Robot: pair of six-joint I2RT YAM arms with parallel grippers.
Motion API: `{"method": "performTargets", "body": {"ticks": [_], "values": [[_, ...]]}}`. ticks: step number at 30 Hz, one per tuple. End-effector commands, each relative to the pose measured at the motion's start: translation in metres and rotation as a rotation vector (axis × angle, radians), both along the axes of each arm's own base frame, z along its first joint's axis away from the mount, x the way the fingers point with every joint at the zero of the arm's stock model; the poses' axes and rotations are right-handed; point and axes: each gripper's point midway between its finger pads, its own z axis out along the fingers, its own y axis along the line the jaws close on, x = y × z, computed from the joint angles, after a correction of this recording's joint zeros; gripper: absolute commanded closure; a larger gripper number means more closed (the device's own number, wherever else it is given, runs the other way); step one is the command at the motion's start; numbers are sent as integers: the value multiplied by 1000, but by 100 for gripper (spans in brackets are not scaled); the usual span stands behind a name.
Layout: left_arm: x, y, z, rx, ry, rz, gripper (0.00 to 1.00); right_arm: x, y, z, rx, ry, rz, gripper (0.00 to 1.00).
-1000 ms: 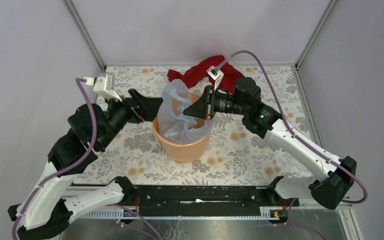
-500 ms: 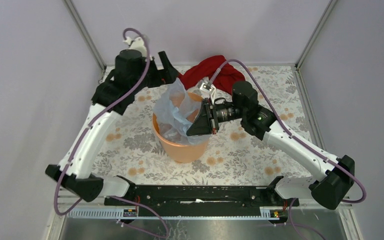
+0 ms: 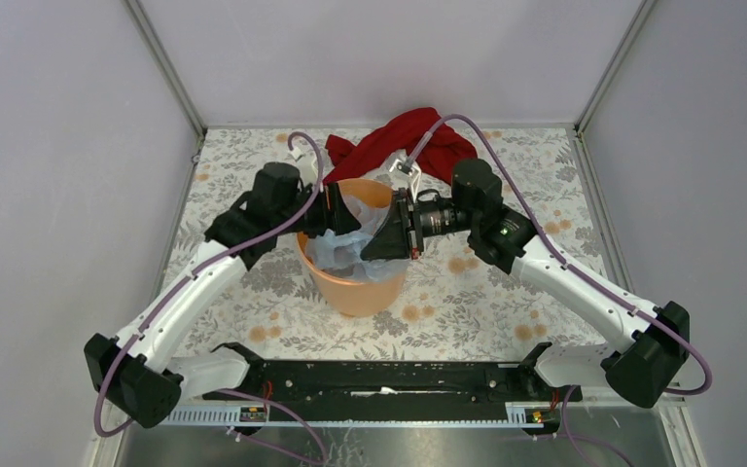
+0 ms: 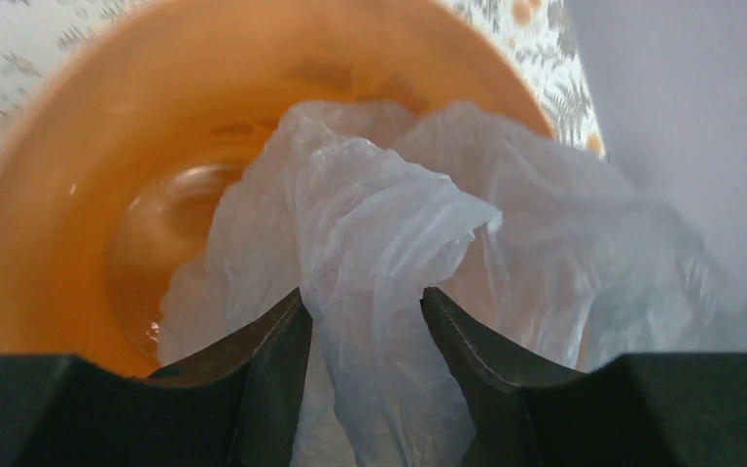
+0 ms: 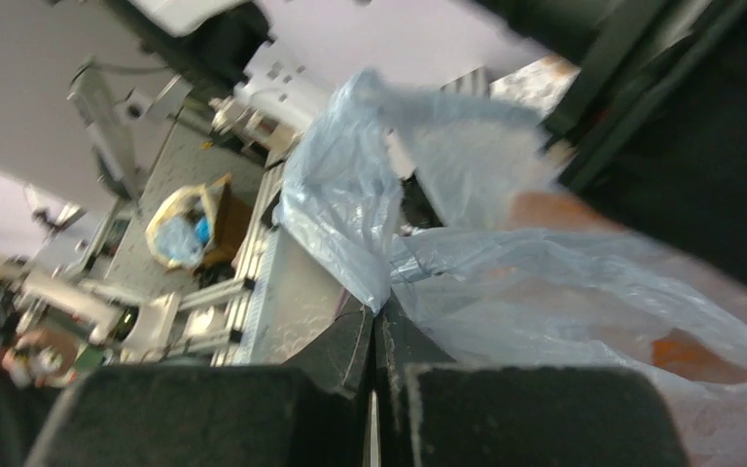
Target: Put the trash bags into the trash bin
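left gripper (image 4: 362,296) now at bin (image 4: 49,185), half-open astride bag (image 4: 389,209); right gripper (image 5: 373,329) tight on bag

I've got the flat table with a cream floral-print cover (image 3: 506,292) in view. The round orange plastic bucket (image 3: 355,292) stands on it at centre. At twelve o'clock from that, a crumpled red cloth (image 3: 399,136) lies by the far edge.

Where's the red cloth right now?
Top view: the red cloth lies at the far edge of the table, just behind the orange bin, slightly right of centre.
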Motion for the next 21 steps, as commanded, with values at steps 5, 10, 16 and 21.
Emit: {"method": "performTargets", "body": {"ticks": [5, 10, 16, 21], "values": [[-12, -14, -34, -33, 47, 14, 56, 71, 11, -18, -34, 54, -427, 100], [1, 6, -7, 2, -64, 111, 39, 75, 13, -40, -67, 125, -446, 100], [-1, 16, 52, -6, -163, 118, 9, 79, 0, -42, -82, 52, -517, 100], [-11, 46, 95, 5, -261, 212, 1, 90, -7, -40, -107, 28, -589, 100]]}}
